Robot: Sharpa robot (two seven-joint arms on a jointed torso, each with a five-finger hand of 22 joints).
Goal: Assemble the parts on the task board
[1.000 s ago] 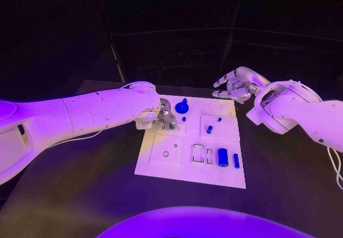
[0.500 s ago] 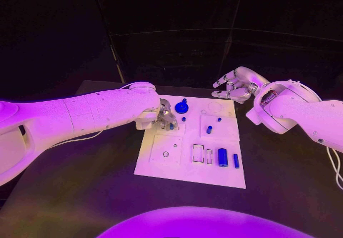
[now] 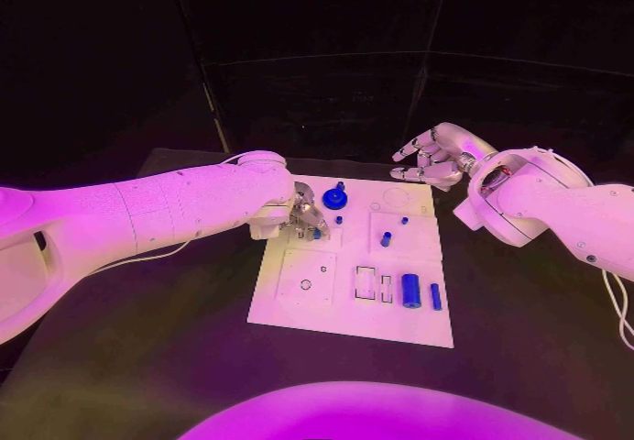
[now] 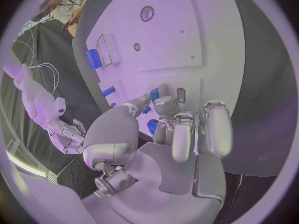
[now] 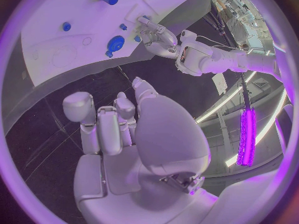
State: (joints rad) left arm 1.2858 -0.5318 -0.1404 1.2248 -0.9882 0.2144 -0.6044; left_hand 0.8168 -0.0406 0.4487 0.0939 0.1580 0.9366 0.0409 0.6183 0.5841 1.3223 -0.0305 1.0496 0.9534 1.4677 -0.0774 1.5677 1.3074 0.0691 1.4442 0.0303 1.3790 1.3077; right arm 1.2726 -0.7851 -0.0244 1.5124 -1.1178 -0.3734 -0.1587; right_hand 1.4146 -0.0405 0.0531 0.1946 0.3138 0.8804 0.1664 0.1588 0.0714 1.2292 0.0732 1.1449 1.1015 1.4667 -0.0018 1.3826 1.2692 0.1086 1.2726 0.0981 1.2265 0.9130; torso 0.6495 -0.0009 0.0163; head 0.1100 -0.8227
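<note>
I see the white board (image 3: 346,302) lying in the middle of the black bench (image 3: 146,367), with blue parts spread over it. My left robot hand (image 3: 302,214) is down at the board's far left corner, its fingers (image 4: 179,134) curled over a small blue part (image 4: 151,126); the left wrist view shows the fingertips close around that piece, with the thumb against it, so I read it as pinched, though the contact itself is partly hidden. Just beside this hand, at the board's far edge, stands a blue knob (image 3: 335,196) with a round base and a narrower top. A small blue peg (image 3: 340,220) stands just nearer than the knob, and another small blue peg (image 3: 386,239) stands in the board's right half. Toward the near right corner a blue cylinder (image 3: 411,291) lies on its side, and a thinner blue bar (image 3: 435,296) lies just beside it, nearer the board's right edge. Two rectangular slots (image 3: 365,282) sit next to the cylinder, and a small ring-shaped hole (image 3: 305,284) marks the near left quarter. My right robot hand (image 3: 432,158) hangs above the bench beyond the board's far right corner, well apart from the parts, holding nothing, its fingers loosely bent and separated.
</note>
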